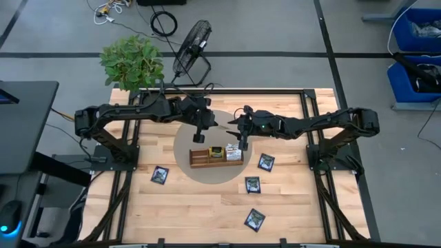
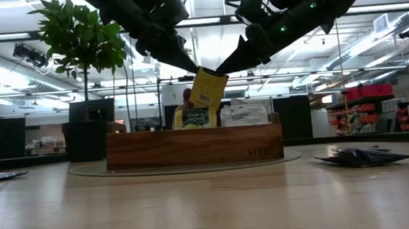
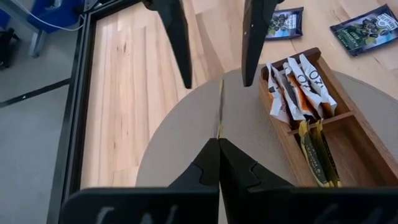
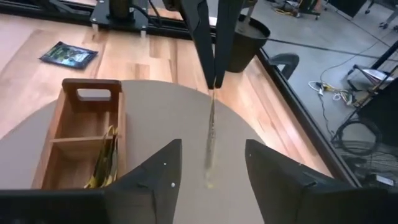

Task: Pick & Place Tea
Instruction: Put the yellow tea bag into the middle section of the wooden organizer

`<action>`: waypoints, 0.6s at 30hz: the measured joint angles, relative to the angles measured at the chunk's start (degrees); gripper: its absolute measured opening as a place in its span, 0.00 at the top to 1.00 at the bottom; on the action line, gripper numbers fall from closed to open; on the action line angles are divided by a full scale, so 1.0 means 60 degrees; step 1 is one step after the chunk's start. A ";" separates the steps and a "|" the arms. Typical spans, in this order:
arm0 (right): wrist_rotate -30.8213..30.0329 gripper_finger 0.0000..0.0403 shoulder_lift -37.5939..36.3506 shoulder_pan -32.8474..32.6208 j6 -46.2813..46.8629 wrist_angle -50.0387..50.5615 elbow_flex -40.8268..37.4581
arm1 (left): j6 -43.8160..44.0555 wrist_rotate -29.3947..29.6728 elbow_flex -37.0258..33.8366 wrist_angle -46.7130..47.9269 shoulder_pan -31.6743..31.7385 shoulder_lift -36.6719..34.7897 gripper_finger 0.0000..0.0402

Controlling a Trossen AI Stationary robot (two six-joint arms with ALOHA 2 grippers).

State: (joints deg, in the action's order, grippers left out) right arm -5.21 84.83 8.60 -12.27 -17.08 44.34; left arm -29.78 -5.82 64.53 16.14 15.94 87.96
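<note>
low view: yellow tea bag hanging between two claws over the tray

closest to the low camera is bare wooden table (image 2: pixel 197 203), with dark tea packets (image 2: pixel 365 157) lying flat off to both sides. past that the brown wooden tray (image 2: pixel 192 146) sits on a round grey mat (image 1: pixel 207 155). poking up out of the tray you can see a yellow tea bag (image 2: pixel 196 116) and a white one (image 2: pixel 243 113).

just above the tray hangs another yellow tea bag (image 2: pixel 208 88), tilted, in the air and not touching the tray. the left claw (image 2: pixel 189 64) is pinched tight on its top edge. in the left wrist view its two fingers are pressed together on the bag (image 3: pixel 220 109), which shows edge-on as a thin line. the right claw (image 2: pixel 230 63) comes in from the other side, and in its wrist view the fingers (image 4: pixel 155 180) stand apart with the same bag's (image 4: pixel 210 143) free end between them, not clamped on it.

from above, both arms meet over the back of the mat, left claw (image 1: pixel 200 136) and right claw (image 1: pixel 242 143) close together. the tray's (image 1: pixel 200 162) compartments hold white-and-orange bags (image 3: pixel 298 90) at one end and yellow ones (image 3: pixel 314 152) next to them. four dark packets are spread on the table in front: one (image 1: pixel 160 175) on the left side, three (image 1: pixel 253 184) on the right. farther back, a potted plant (image 1: pixel 132 62) stands on the table's back left corner and a fan (image 1: pixel 191 43) on the floor.
</note>
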 joint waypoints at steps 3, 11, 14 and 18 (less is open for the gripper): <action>0.0089 0.58 -0.0003 0.0059 0.0104 0.0018 0.0001 | 0.0000 0.0000 0.0000 -0.0075 0.0000 0.0000 1.00; 0.0634 0.70 -0.0003 0.0307 0.0379 0.0087 0.0000 | 0.0004 -0.0055 0.0002 -0.0284 -0.0015 0.0000 1.00; 0.0634 0.75 -0.0002 0.0313 0.0361 0.0038 0.0000 | 0.0004 -0.0106 0.0004 -0.0288 -0.0012 0.0000 1.00; 0.0634 0.91 -0.0003 0.0313 0.0226 0.0260 0.0000 | 0.0019 -0.0109 0.0004 -0.0317 -0.0007 0.0000 1.00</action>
State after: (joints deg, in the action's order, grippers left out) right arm -1.41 84.82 10.48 -10.92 -15.52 44.34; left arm -29.67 -6.48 64.55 14.23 15.90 87.96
